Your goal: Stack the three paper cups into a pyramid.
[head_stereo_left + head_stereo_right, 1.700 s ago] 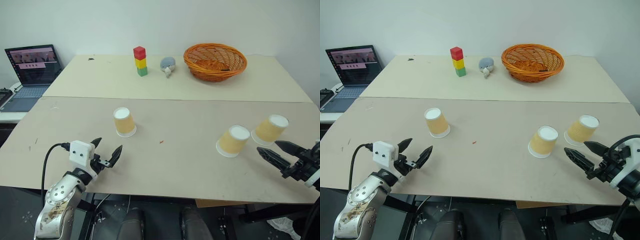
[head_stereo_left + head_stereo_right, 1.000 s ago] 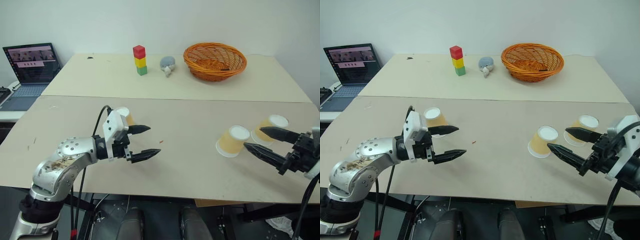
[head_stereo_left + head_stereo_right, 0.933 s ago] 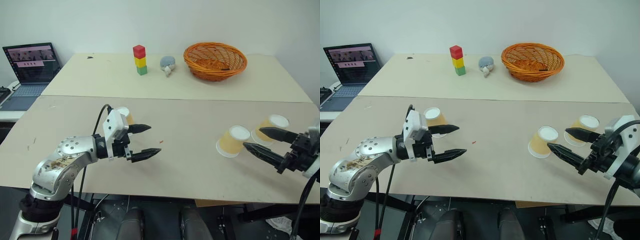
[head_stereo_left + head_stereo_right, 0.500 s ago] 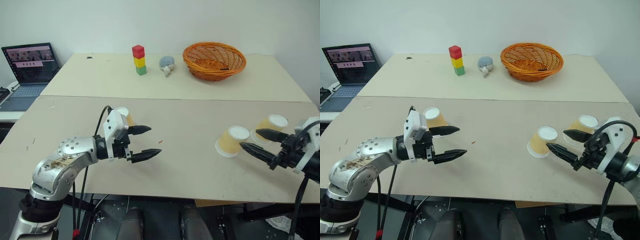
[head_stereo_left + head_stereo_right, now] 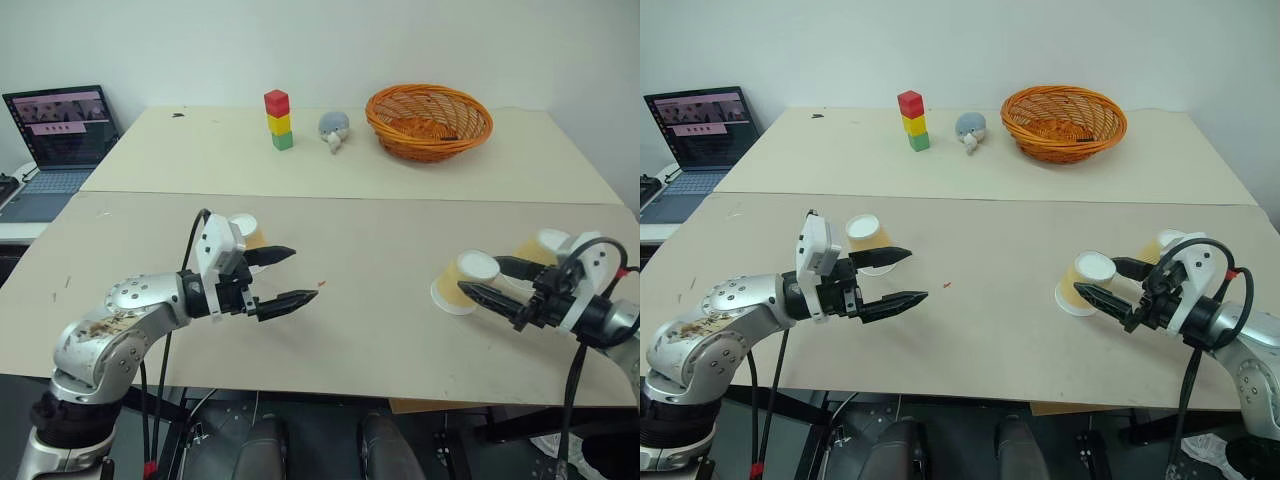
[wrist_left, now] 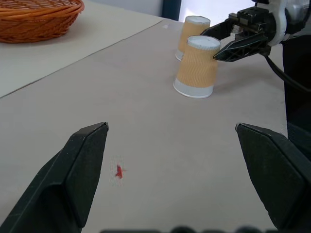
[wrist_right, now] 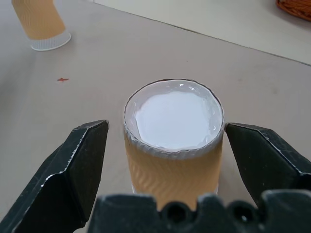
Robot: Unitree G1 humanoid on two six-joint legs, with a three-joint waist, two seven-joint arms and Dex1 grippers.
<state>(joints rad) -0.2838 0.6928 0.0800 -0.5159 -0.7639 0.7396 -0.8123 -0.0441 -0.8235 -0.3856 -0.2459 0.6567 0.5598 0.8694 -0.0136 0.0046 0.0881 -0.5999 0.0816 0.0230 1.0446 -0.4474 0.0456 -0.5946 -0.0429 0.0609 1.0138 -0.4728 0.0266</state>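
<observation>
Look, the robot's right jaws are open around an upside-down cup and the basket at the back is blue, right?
Not quite: the basket at the back is orange, as the left eye view shows. The rest holds: the right gripper has its jaws open on either side of an upside-down cup.

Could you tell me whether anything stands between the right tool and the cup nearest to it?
Nothing visible does. The right tool is open, its fingers either side of the upside-down cup, with only bare table around it; the other cups stand apart.
</observation>
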